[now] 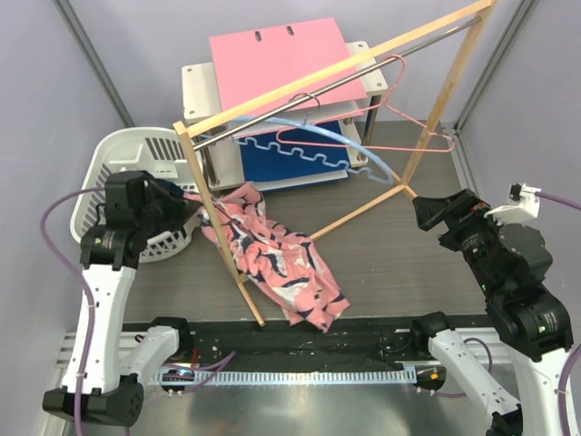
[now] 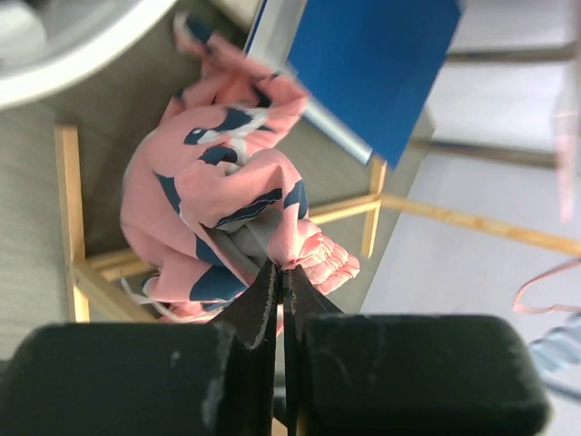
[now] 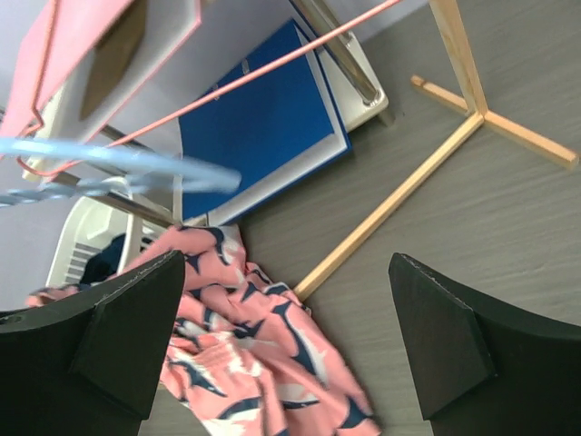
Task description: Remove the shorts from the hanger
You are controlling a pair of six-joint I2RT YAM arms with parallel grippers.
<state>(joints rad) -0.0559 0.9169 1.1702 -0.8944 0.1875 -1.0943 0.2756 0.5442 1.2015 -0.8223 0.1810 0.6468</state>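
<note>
- A white laundry basket (image 1: 116, 171) stands just left of the wooden rack (image 1: 221, 229). The right wrist view shows a dark navy cloth (image 3: 103, 259) inside it, too little in view to tell more.
- The left pincer (image 2: 282, 283) hangs just left of the rack's left post. Its fingers are pressed together on a bunched fold of the pink shorts (image 1: 283, 265).
- The pink shorts, printed in navy and white, are off the hangers. From the clamped fold they trail past the rack's left post and lie crumpled on the worktop (image 1: 399, 263) at the rack's left foot.
- A blue hanger (image 1: 313, 134) and a pink hanger (image 1: 410, 120) hang from the rack's top rail.
- Behind the rack sit a blue binder (image 1: 292, 162) and, above it, a pink folder (image 1: 280, 64).
- The right pincer (image 1: 427, 213) hovers just right of the rack's right post, its fingers spread wide apart around nothing.
</note>
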